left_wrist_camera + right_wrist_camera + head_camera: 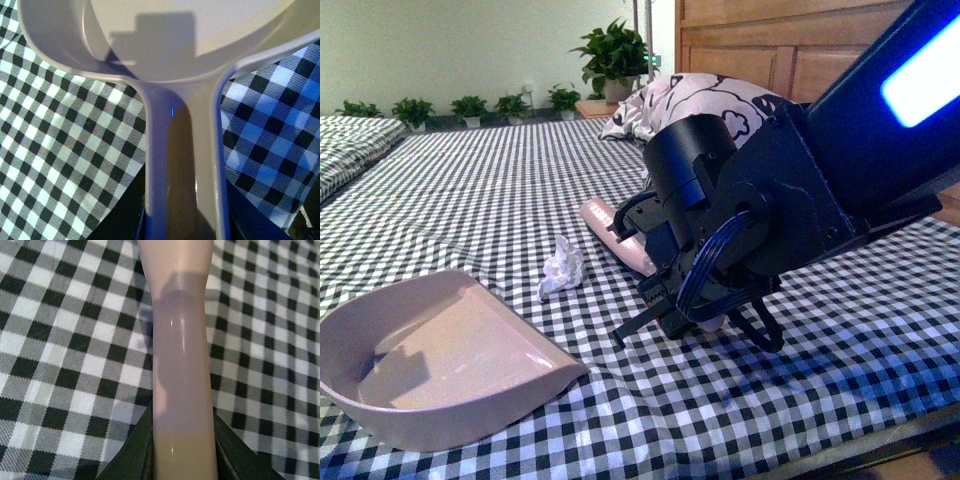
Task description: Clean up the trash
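1. On the checked cloth (470, 190), near the middle of the front view, lies the crumpled white tissue wad (561, 267), apart from everything else.
2. Nearer the camera and to the left of the wad rests the beige dustpan (430, 360), its open mouth facing the wad.
3. Left gripper: its wrist view looks straight along the dustpan handle (182, 165), which runs in between dark shapes at the frame edge; whether it is clamped on the handle I cannot tell.
4. Right gripper (705, 315) is down at the cloth, to the right of the wad, closed on a pinkish-beige handle (182, 365) that runs between its dark fingers (235, 452).
5. A white pillow with black print (690, 100) lies far behind.
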Robot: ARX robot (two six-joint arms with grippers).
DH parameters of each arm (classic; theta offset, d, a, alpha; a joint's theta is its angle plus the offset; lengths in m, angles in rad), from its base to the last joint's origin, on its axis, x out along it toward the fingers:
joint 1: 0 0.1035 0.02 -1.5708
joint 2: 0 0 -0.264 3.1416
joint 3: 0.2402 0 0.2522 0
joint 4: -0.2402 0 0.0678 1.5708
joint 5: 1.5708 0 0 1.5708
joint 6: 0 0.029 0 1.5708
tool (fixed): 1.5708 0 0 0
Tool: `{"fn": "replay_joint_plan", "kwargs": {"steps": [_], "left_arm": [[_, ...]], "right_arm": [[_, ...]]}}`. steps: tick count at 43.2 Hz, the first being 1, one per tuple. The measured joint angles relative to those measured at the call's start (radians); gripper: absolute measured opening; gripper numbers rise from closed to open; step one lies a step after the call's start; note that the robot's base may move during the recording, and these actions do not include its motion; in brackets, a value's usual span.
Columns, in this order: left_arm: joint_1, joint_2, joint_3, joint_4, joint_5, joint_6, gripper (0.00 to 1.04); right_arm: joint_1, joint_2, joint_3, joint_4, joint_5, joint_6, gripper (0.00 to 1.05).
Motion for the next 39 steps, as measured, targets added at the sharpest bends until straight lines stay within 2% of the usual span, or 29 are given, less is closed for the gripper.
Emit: {"fn": "replay_joint_plan", "kwargs": {"steps": [5,8,16,22,25,31,39], "left_arm": [[0.0,0.0,0.0,0.0,0.0,0.0,0.25],[0.0,0.0,0.0,0.0,0.0,0.0,0.25],[0.0,0.0,0.0,0.0,0.0,0.0,0.25],[0.0,0.0,0.0,0.0,0.0,0.0,0.25],[0.0,0.0,0.0,0.0,0.0,0.0,0.25],[0.0,0.0,0.0,0.0,0.0,0.0,0.25],[0.0,0.0,0.0,0.0,0.0,0.002,0.25]], "right_arm": [[0.01,0.008,0.01,-0.052,-0.024,-0.003,0.2],[0.013,0.002,0.016,-0.107,-0.077,0.0,0.2],[0.001,-0.071,0.002,-0.261,-0.302,0.004,0.2],[-0.033,-0.204,-0.058,-0.349,-0.563,-0.008,0.2],[-0.065,-0.294,-0.079,-0.373,-0.639,-0.03,0.2],[-0.133,-0.385,-0.073,-0.374,-0.632,-0.033,0.2],[-0.208,-0.392,-0.093,-0.305,-0.556,-0.001,0.2]]}}
